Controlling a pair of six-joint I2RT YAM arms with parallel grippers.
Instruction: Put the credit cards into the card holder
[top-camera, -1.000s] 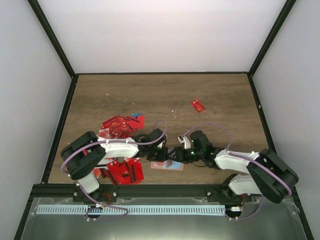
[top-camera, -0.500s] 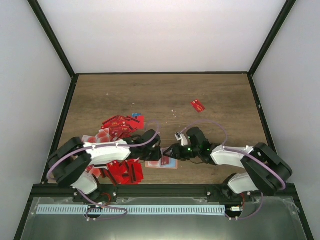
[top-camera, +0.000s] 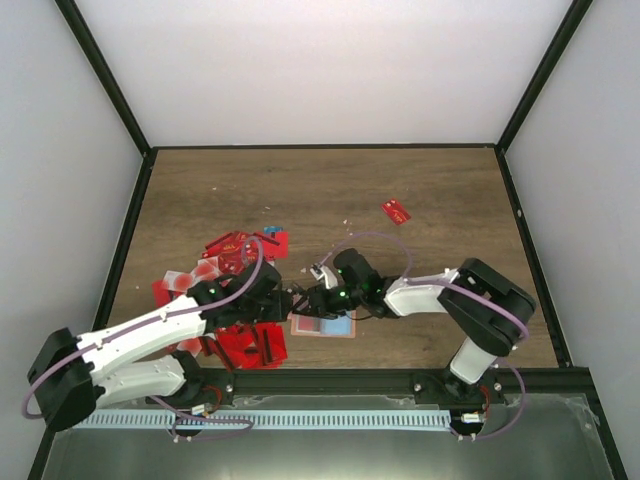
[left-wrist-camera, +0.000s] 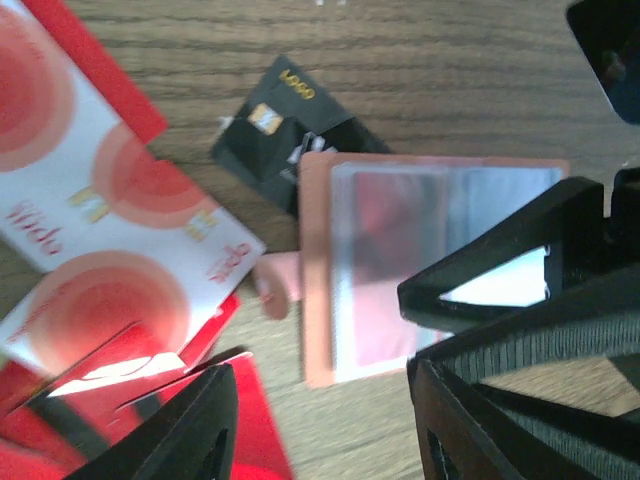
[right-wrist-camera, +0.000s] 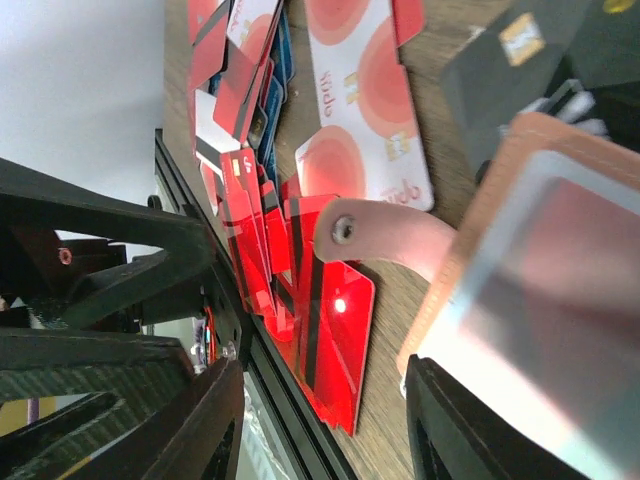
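The card holder (top-camera: 322, 326) lies open and flat on the table, salmon-edged with clear pockets (left-wrist-camera: 430, 250); its snap tab (right-wrist-camera: 380, 235) points toward the red credit cards (top-camera: 250, 345) at the near edge. More credit cards are piled behind (top-camera: 238, 250), with a pink-white sheet (left-wrist-camera: 110, 220) and a black card (left-wrist-camera: 285, 130) beside the holder. My left gripper (top-camera: 285, 300) (left-wrist-camera: 320, 440) stands open over the holder's left edge, nothing between its fingers. My right gripper (top-camera: 318, 300) (right-wrist-camera: 320, 440) is open too, one finger over the holder's edge.
One red card (top-camera: 396, 211) lies alone at the back right. The two grippers almost touch above the holder. The black frame rail (top-camera: 300, 378) runs just in front of the near card pile.
My left gripper has opened from shut. Both grippers have moved left, the left arm stretching out low, and the holder has slid slightly left.
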